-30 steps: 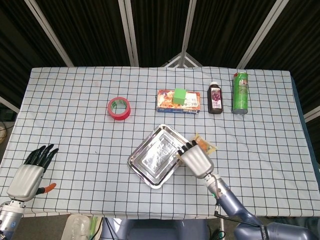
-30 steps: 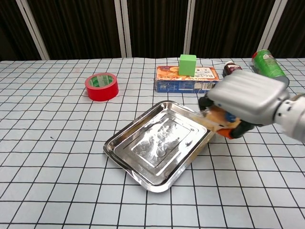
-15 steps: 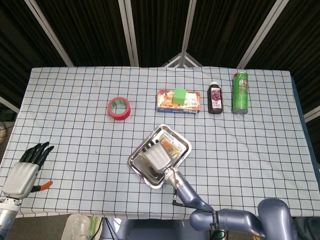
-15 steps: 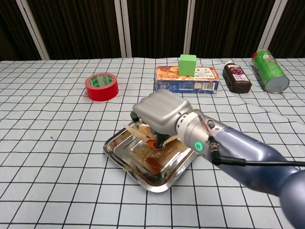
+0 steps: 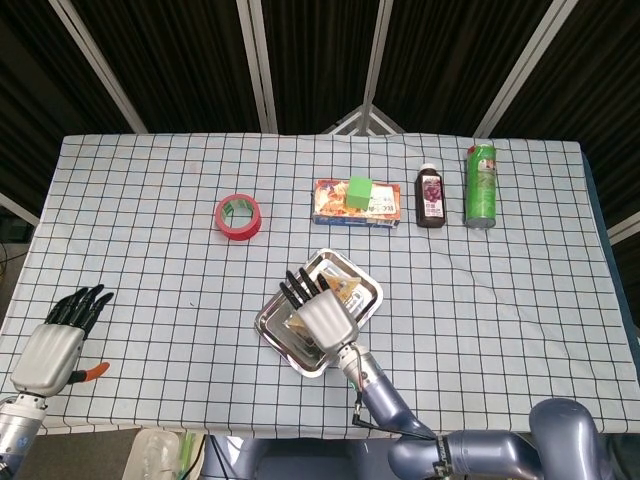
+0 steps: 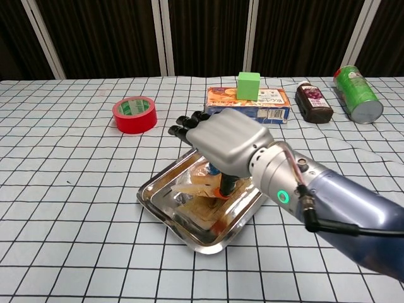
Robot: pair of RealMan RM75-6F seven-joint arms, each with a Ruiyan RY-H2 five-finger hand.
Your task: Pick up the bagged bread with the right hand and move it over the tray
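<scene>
The bagged bread (image 5: 346,293) (image 6: 201,187) lies in the steel tray (image 5: 272,331) (image 6: 156,203) at the table's front middle. My right hand (image 5: 318,311) (image 6: 228,142) hovers just above it with its fingers stretched out straight toward the far left. Its thumb hangs down at the bag, and the hand covers part of the bag. I see no grip on the bread. My left hand (image 5: 56,343) shows only in the head view, at the near left table edge, fingers apart and holding nothing.
A red tape roll (image 5: 238,217) (image 6: 134,114) lies left of centre. Behind the tray is a snack box (image 5: 357,205) (image 6: 248,105) with a green cube (image 5: 359,190) on it. A dark bottle (image 5: 431,198) and green can (image 5: 480,185) lie further right.
My right hand carried the bread from the tray's right edge leftward over the tray, then its fingers straightened and the bag now lies in the tray. The left hand barely shifted.
</scene>
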